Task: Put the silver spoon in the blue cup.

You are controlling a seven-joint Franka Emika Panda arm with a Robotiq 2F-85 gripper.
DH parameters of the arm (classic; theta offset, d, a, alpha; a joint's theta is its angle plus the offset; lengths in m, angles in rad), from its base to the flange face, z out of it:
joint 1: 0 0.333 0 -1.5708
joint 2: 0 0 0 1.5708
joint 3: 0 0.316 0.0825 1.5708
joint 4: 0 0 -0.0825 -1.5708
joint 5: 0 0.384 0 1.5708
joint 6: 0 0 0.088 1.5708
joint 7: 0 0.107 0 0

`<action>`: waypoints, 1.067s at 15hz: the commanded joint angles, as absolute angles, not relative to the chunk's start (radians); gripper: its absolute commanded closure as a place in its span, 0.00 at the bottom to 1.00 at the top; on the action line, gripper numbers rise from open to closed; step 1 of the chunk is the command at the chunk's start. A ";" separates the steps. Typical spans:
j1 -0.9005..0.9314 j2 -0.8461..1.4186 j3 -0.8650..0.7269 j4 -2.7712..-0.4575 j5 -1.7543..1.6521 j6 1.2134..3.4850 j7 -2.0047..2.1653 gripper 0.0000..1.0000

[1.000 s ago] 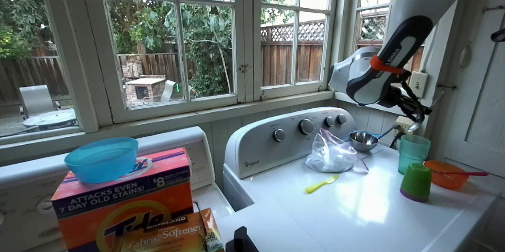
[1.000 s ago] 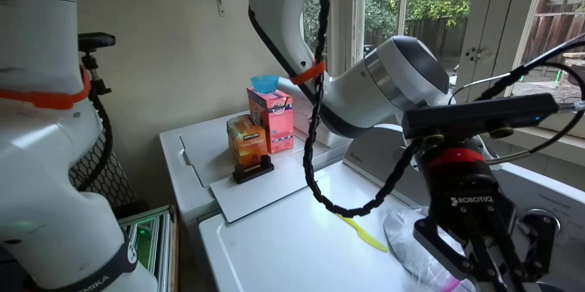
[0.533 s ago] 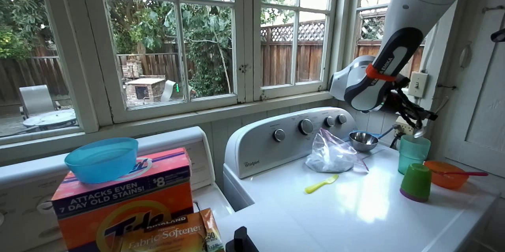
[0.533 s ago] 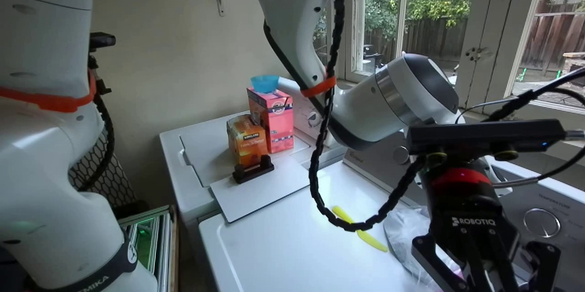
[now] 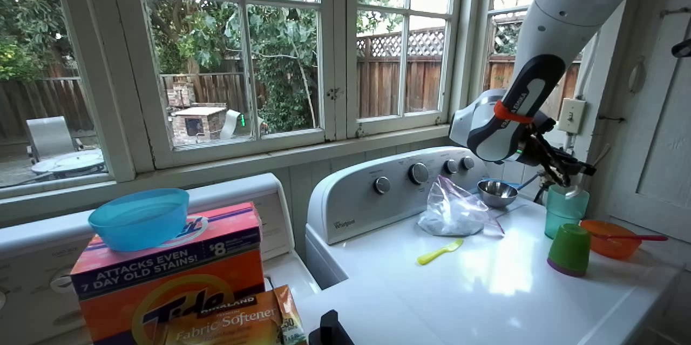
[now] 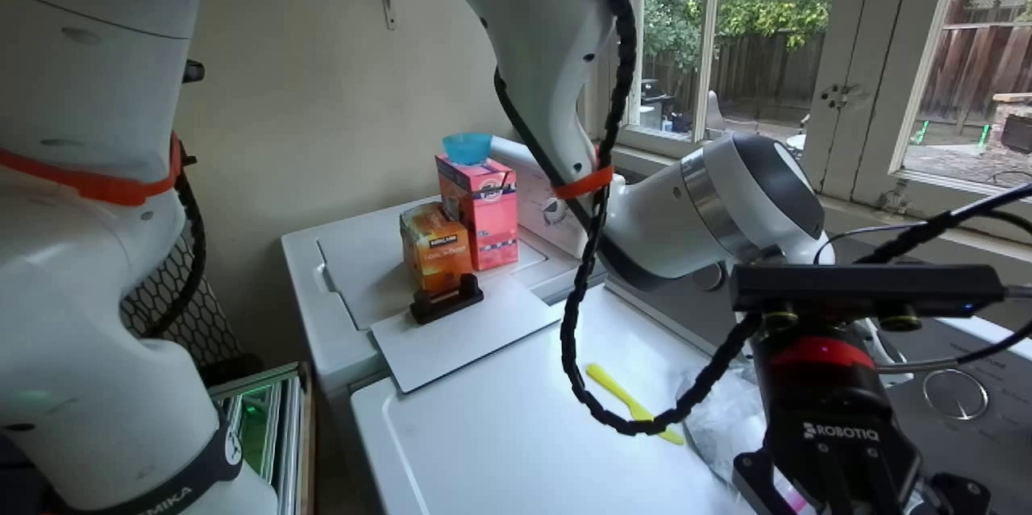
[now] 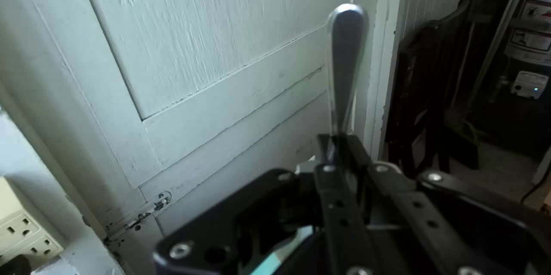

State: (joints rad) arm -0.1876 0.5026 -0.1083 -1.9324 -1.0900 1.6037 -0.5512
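Silver spoon (image 7: 345, 64) in the hand (image 7: 340, 145).

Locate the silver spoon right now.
The gripper holds the silver spoon, right of center in the wrist view; at right in an exterior view, its bowl appears against the blue cup.

There's passing room — between bag (image 5: 454, 216) and blue cup (image 5: 566, 211).

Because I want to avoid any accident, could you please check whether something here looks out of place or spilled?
No spill shows, but two things look odd. The light-blue bowl sits on top of the Tide box, an unusual place for a dish. The green cup appears upside down on the white appliance, its wider end lowest.
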 commanded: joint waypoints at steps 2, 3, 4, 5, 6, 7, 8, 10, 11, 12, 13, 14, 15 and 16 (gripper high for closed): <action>-0.202 0.574 -0.090 -1.883 -1.060 1.596 -0.541 0.98; -0.205 0.584 -0.087 -1.879 -1.055 1.602 -0.544 0.98; -0.205 0.595 -0.085 -1.874 -1.053 1.604 -0.541 0.98; -0.209 0.601 -0.081 -1.873 -1.048 1.616 -0.538 0.98; -0.209 0.606 -0.080 -1.872 -1.046 1.624 -0.528 0.98; -0.210 0.612 -0.078 -1.870 -1.043 1.630 -0.523 0.98; -0.213 0.618 -0.075 -1.869 -1.041 1.638 -0.519 0.98; -0.217 0.629 -0.072 -1.865 -1.040 1.652 -0.514 0.98; -0.217 0.633 -0.072 -1.865 -1.042 1.655 -0.512 0.98; -0.217 0.635 -0.072 -1.864 -1.043 1.657 -0.510 0.98; -0.218 0.635 -0.073 -1.864 -1.042 1.659 -0.509 0.66; -0.219 0.632 -0.074 -1.865 -1.042 1.662 -0.508 0.64; -0.220 0.628 -0.075 -1.867 -1.044 1.663 -0.506 0.57; -0.221 0.622 -0.075 -1.868 -1.044 1.663 -0.506 0.51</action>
